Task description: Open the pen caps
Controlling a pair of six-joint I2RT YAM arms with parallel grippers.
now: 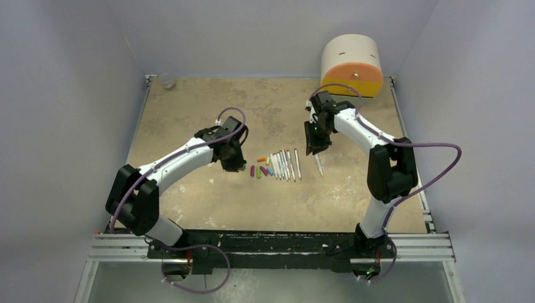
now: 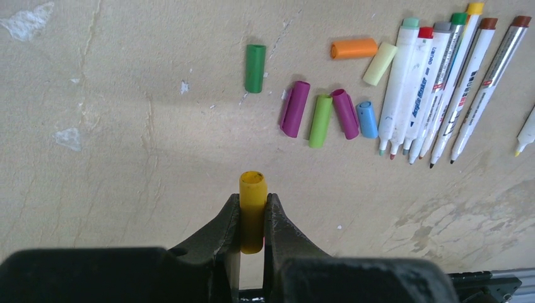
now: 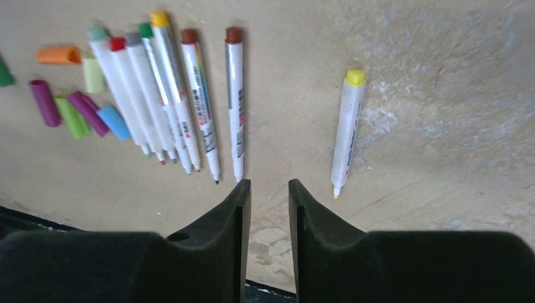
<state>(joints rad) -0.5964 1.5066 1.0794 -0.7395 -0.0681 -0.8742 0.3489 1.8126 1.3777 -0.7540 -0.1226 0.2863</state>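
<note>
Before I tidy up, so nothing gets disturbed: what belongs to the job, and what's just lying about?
Job: yellow cap in the left gripper; loose caps; row of pens; yellow pen.
Lying about: drawer unit; small clear object, far corner.

Light: soft, overhead, moderately bright.
Shadows: faint, on the worn beige tabletop [image 1: 252,202].
Blur: near edges of both wrist views.

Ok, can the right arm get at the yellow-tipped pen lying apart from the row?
Probably yes. The right arm hangs just beside that pen, its jaws apart and empty. The pen lies alone on the bare table, clear of the row of pens, with nothing between it and the jaws.
</note>
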